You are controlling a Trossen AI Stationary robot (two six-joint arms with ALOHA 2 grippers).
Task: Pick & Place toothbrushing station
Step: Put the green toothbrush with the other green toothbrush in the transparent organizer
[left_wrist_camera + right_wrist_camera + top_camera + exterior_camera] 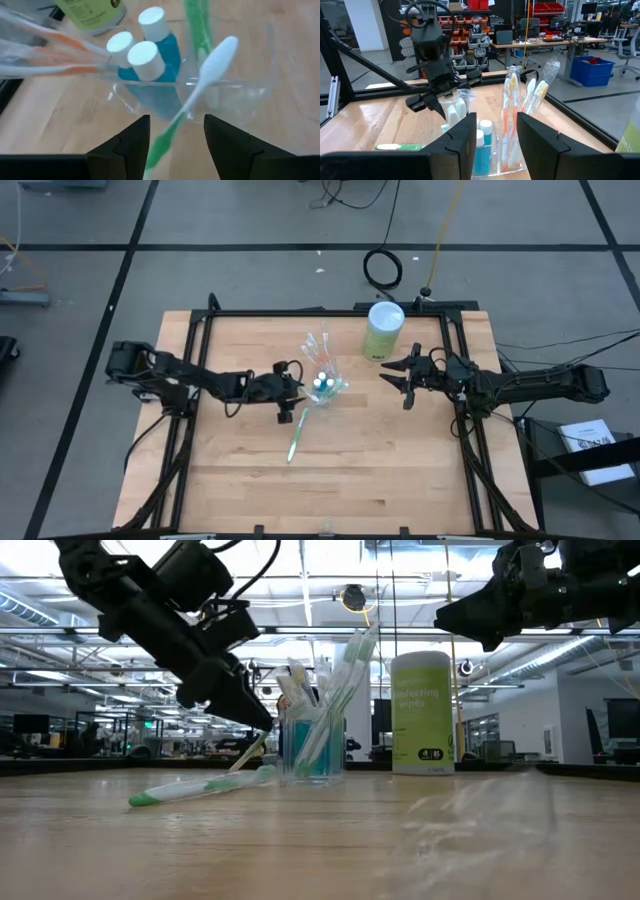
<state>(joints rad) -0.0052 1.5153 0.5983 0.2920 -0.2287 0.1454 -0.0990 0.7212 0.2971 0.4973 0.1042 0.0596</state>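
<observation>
A clear plastic cup [325,388] stands on the table and holds blue tubes with white caps [145,52] and wrapped orange-white and green-white toothbrushes [345,680]. A green-white toothbrush [296,436] leans against the cup, its white end raised at the cup's rim. My left gripper [176,135] is open, slanting down just left of the cup, one finger on each side of that toothbrush and not touching it. My right gripper [402,380] is open and empty, raised to the right of the cup.
A lime-green canister with a white lid [383,330] stands behind the cup toward the far right. A black frame [320,312] runs round the table's edges. Bare wood [380,470] lies toward the near edge.
</observation>
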